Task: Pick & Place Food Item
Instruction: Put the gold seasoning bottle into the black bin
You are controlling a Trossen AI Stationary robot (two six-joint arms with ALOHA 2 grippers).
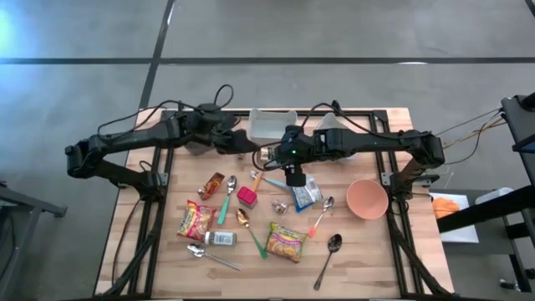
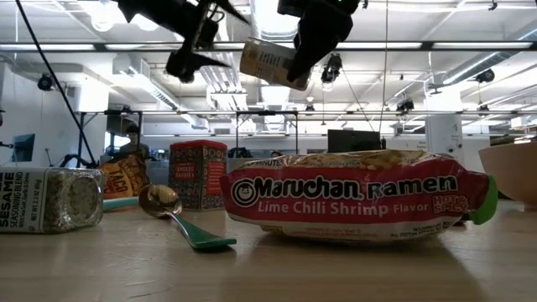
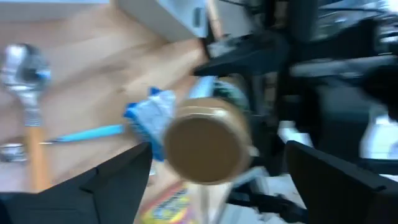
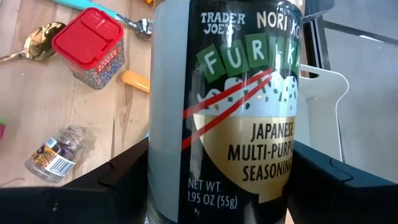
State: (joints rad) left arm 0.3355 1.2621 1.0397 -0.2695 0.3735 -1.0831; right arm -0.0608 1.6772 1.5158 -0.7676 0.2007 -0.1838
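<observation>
While the right gripper (image 2: 312, 52) clamps the furikake jar (image 4: 227, 112) aloft, the left gripper (image 3: 214, 180) gapes empty. Carry it level to the white bin (image 1: 272, 125)

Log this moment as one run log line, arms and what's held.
right gripper: shut on furikake seasoning jar, held above table | left gripper: open, facing the jar's lid | phase: handover mid-air

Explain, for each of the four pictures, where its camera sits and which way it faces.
High: overhead, straight down on the table; both arms.
Low: tabletop height, level across the ramen packet; arms above.
Left wrist: looks at the jar's end; left gripper open.
Right wrist: right gripper holds the seasoning jar.
Shared: the jar.
</observation>
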